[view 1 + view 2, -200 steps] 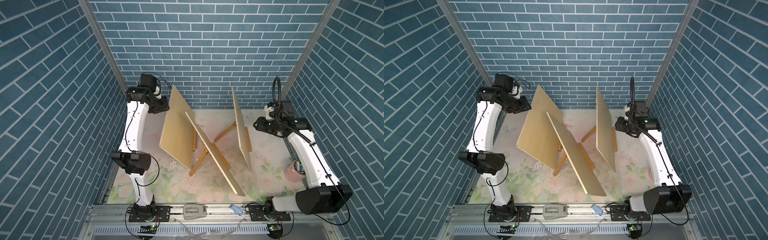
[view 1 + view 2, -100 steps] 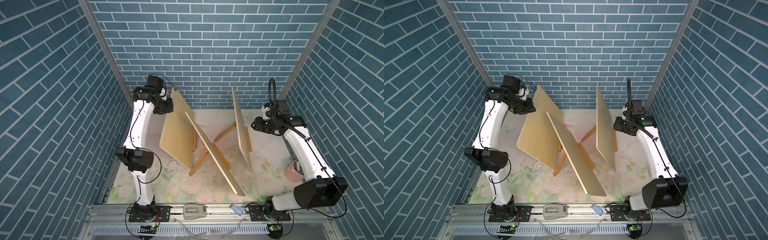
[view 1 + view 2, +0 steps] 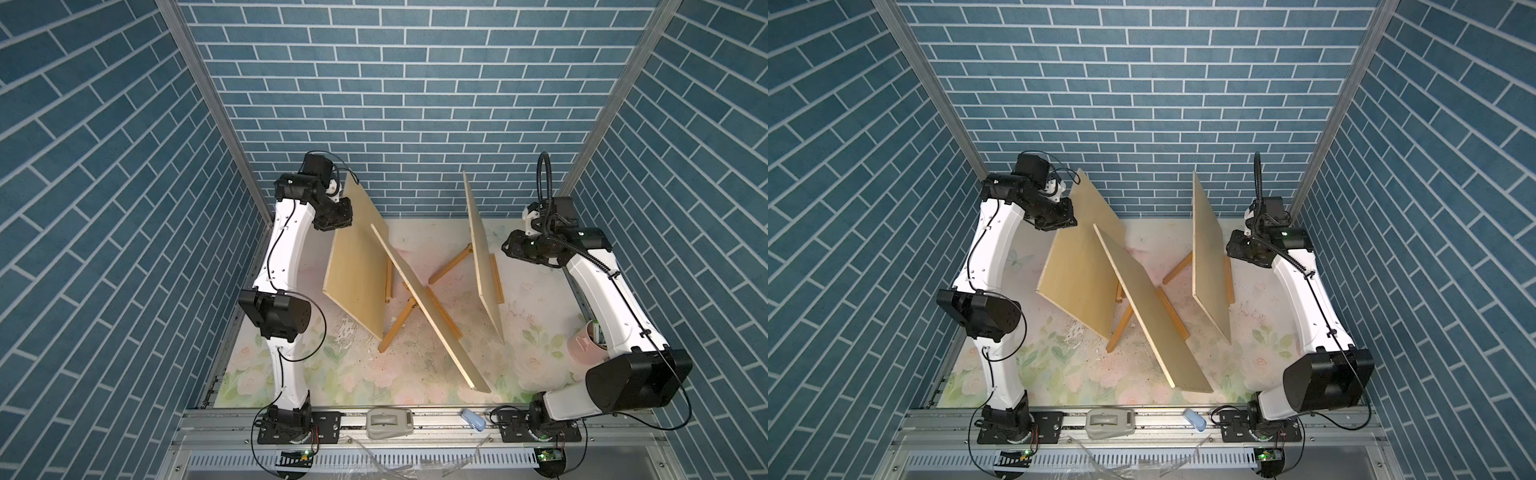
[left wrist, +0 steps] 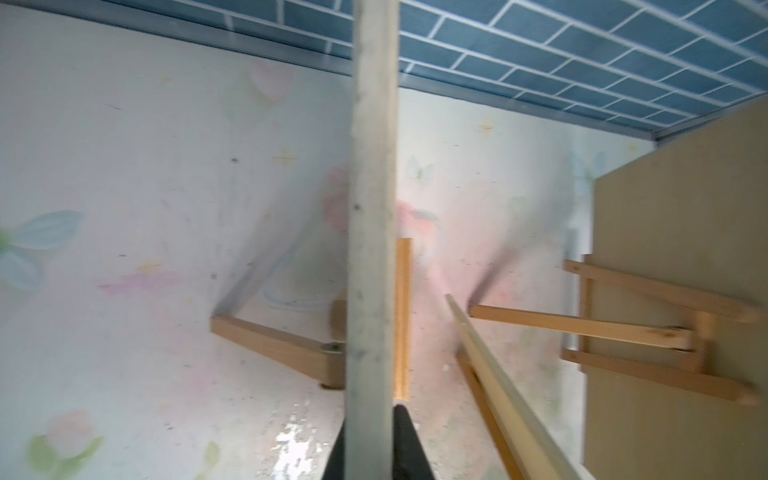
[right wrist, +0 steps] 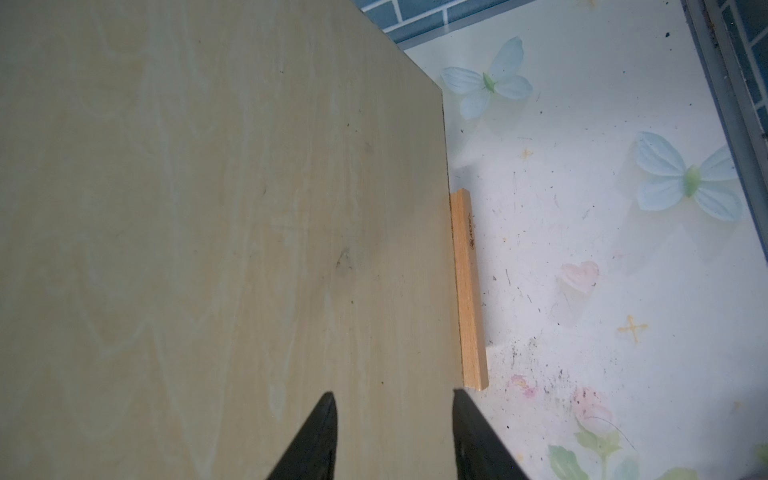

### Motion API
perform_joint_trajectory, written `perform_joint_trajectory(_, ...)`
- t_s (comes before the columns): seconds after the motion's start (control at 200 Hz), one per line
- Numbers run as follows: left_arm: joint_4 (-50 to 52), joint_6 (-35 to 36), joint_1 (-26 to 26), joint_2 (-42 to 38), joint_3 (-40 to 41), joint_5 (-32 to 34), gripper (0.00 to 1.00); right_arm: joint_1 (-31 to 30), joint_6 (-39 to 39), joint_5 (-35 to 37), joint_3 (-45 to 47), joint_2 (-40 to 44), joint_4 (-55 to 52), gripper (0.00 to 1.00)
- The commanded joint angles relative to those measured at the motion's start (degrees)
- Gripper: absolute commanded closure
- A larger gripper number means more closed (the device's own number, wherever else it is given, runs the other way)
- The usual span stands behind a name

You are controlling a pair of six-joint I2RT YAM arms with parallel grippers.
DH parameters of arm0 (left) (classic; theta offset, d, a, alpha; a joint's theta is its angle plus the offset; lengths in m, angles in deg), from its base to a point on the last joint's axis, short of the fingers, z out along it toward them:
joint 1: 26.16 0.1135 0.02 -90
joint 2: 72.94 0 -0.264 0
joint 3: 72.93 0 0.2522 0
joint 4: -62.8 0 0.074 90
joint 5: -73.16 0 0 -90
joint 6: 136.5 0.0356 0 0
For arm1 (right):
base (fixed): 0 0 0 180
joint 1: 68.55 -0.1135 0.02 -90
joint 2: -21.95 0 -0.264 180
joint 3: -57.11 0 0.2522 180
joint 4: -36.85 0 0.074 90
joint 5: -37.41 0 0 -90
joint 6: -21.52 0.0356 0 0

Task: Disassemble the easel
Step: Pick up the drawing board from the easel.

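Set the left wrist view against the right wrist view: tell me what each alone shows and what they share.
Only the left wrist view: the left gripper shut on the left board, seen edge-on, plus wooden easel legs. Only the right wrist view: the right gripper open before the right board's front face and an easel ledge strip. Both: the right board, from opposite sides, the floral mat and blue brick wall.

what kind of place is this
Probably a robot lab test booth, not a real room: white arms bolted to a metal rail, blue brick-print panels on three sides, and a floral mat holding wooden easels with boards.
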Motion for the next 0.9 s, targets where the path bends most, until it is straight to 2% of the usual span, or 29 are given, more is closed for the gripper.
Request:
perform_joint_trajectory(0.0, 2.40, 1.00, -0.11, 0.44, -0.55, 4.60, 0.98, -0.37, -1.06, 0.85, -1.83, -0.96, -1.23, 0.54)
perform_joint_trajectory(0.01, 2.34, 1.00, -0.11, 0.44, -0.55, 4.67, 1.00, -0.39, -1.06, 0.83, -1.90, -0.96, -1.23, 0.54)
perform_joint_trajectory(0.375, 1.91, 0.91, -0.19, -1.81, -0.55, 5.12, 1.00, -0.37, -1.86, 1.23, -1.55, -0.83, -1.95, 0.54)
perform_joint_trajectory(0.615, -1.23, 0.15, -0.63, -6.31, -0.63, 2.57, 1.00, -0.41, -2.01, 1.72, -0.66, 0.18, -1.84, 0.54)
perform_joint_trajectory(0.895, 1.87, -0.85, -0.63, -9.34, -6.08, 2.03, 1.00, -0.41, -2.12, 0.97, 0.13, 1.10, -1.38, 0.55)
